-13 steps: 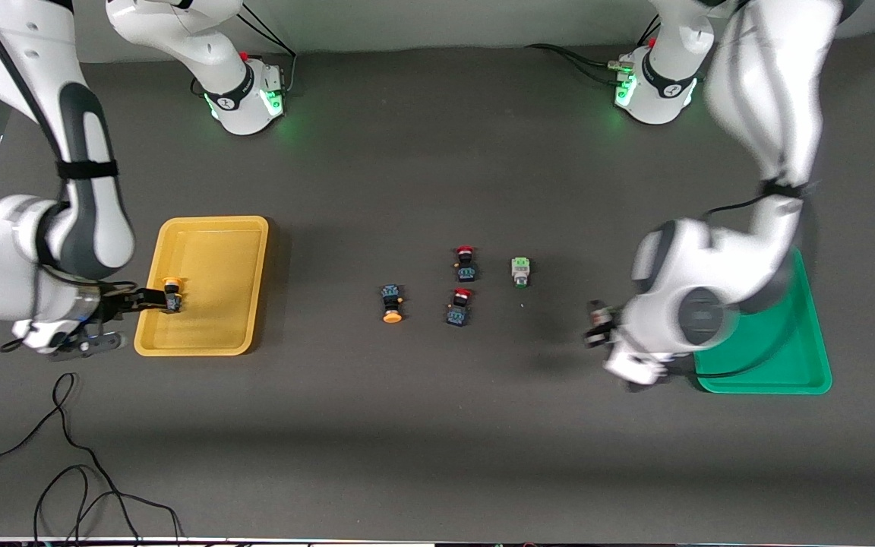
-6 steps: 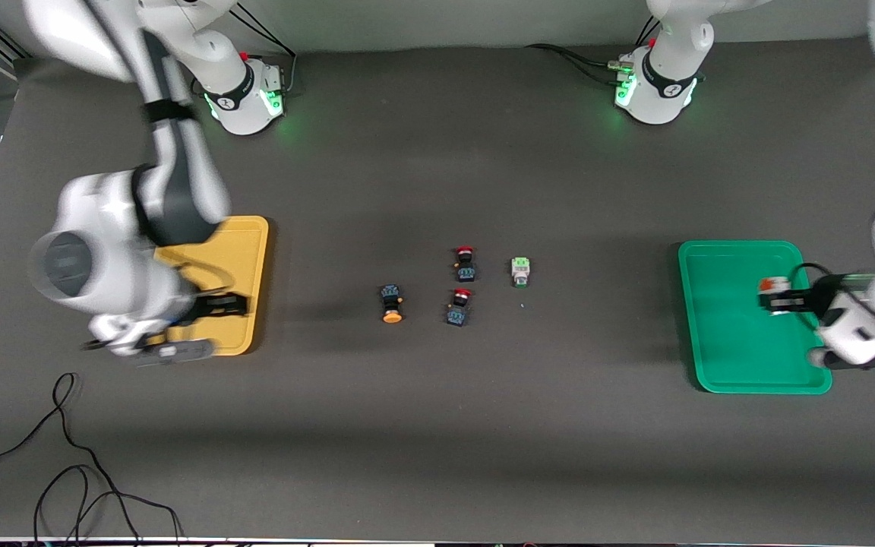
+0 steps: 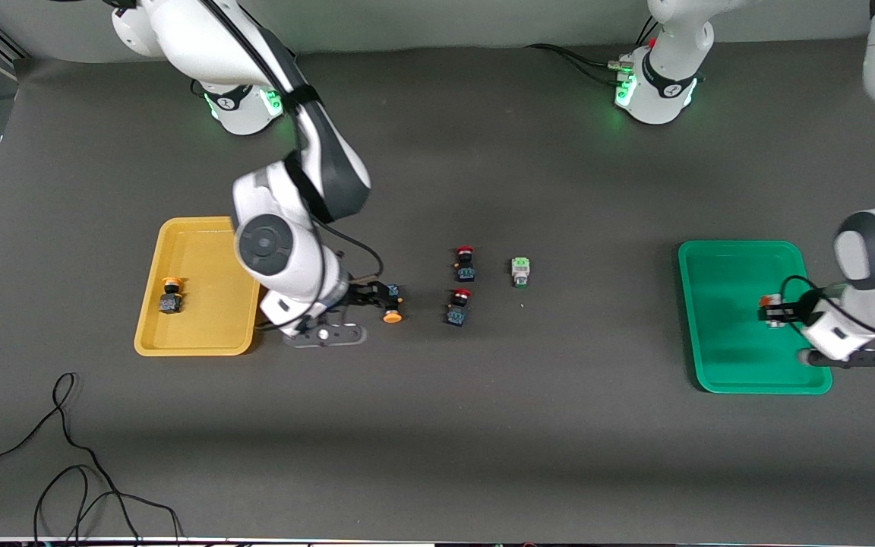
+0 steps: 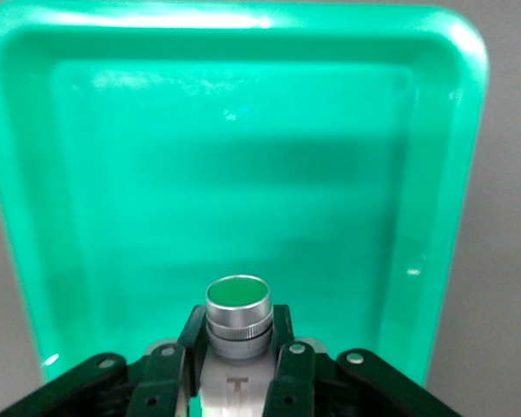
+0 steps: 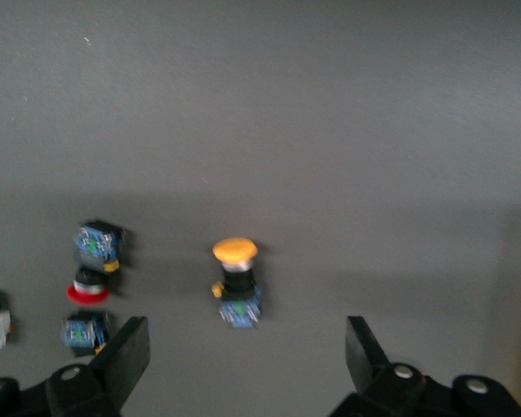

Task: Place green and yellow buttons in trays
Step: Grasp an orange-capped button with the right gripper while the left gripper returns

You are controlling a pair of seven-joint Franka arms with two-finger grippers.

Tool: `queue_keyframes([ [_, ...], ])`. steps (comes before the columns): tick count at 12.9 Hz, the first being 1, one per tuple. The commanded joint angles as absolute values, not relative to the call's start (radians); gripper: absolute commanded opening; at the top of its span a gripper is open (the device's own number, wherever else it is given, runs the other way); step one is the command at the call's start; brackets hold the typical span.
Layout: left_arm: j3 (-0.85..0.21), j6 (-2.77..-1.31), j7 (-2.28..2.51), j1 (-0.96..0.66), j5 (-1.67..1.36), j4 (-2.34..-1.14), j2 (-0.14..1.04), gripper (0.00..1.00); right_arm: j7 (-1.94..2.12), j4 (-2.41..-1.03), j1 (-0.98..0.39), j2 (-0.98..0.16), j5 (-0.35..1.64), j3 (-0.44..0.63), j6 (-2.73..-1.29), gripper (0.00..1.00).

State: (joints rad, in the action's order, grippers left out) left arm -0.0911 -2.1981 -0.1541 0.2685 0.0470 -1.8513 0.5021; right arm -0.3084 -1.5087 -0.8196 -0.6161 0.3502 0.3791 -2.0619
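Left hand [image 4: 237,369] is gripping a green-faced button [image 4: 237,306] over the green tray [image 4: 122,174]; right hand [image 5: 243,352], fingers spread wide and empty, is hovering above a yellow button [image 5: 235,282].

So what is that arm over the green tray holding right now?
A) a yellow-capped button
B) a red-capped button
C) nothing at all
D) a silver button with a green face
D: in the left wrist view the left gripper is shut on a silver button with a green face, held over the green tray.
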Motion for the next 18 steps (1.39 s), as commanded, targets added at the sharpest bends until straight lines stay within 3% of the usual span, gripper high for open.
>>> queue_keyframes([
  [1,-0.095,-2.296,-0.138,0.273,0.063,-1.94,0.485,0.92,-0.34,-1.491,-0.845,-0.745,0.39,0.379,-2.207,1.0],
  [2,-0.097,-2.286,-0.137,0.273,0.06,-1.94,0.479,1.0,-0.354,-1.514,-0.854,-0.776,0.409,0.367,-2.274,1.0],
  [4,-0.098,-2.263,-0.094,0.268,0.054,-1.94,0.454,1.0,-0.356,-1.534,-0.87,-0.81,0.426,0.359,-2.315,1.0],
  [6,-0.107,-2.116,0.003,0.233,0.054,-1.904,0.39,1.0,-0.356,-1.54,-0.87,-0.811,0.437,0.359,-2.316,0.99],
  [10,-0.12,-1.785,0.239,0.04,-0.009,-1.763,0.305,1.0,-0.356,-1.555,-0.87,-0.808,0.437,0.357,-2.31,0.71],
  [13,-0.129,-1.793,0.391,-0.101,-0.071,-1.763,0.298,1.0,-0.353,-1.581,-0.885,-0.801,0.437,0.356,-2.309,0.63],
  [14,-0.129,-1.828,0.464,-0.16,-0.071,-1.77,0.307,1.0,-0.351,-1.586,-0.887,-0.799,0.437,0.356,-2.31,0.55],
  [16,-0.129,-1.905,0.596,-0.254,-0.071,-1.779,0.35,1.0,-0.347,-1.585,-0.887,-0.795,0.437,0.356,-2.309,0.28],
  [18,-0.127,-2.007,0.74,-0.343,-0.066,-1.784,0.423,1.0,-0.341,-1.577,-0.874,-0.763,0.437,0.357,-2.268,0.18],
])
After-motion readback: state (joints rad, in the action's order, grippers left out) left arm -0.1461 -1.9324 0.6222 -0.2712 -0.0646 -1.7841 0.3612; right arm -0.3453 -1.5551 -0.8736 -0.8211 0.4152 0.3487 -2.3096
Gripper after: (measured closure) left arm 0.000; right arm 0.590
